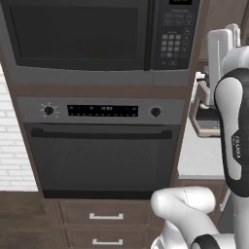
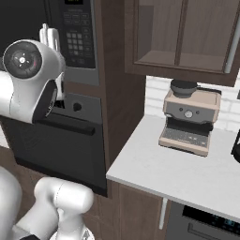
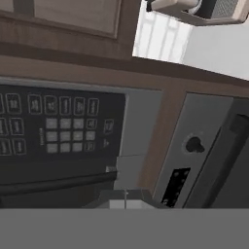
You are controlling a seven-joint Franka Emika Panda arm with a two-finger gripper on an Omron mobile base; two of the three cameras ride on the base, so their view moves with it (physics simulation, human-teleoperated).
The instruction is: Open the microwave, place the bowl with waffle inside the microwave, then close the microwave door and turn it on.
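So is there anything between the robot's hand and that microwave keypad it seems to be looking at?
Nothing visible. In the hand view the shut gripper faces the microwave directly, its keypad just ahead with no object between. The microwave door is closed. The oven sits below, and the coffee machine stands off on the counter.

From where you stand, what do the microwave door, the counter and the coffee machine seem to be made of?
Microwave door: dark glass in a grey frame, probably metal or plastic; the panel looks smooth and slightly see-through.
Counter: pale grey, matte, perhaps stone or laminate; its surface is flat with no grain.
Coffee machine: beige-grey brushed metal or plastic, with a dark top part; the rendering leaves it open.
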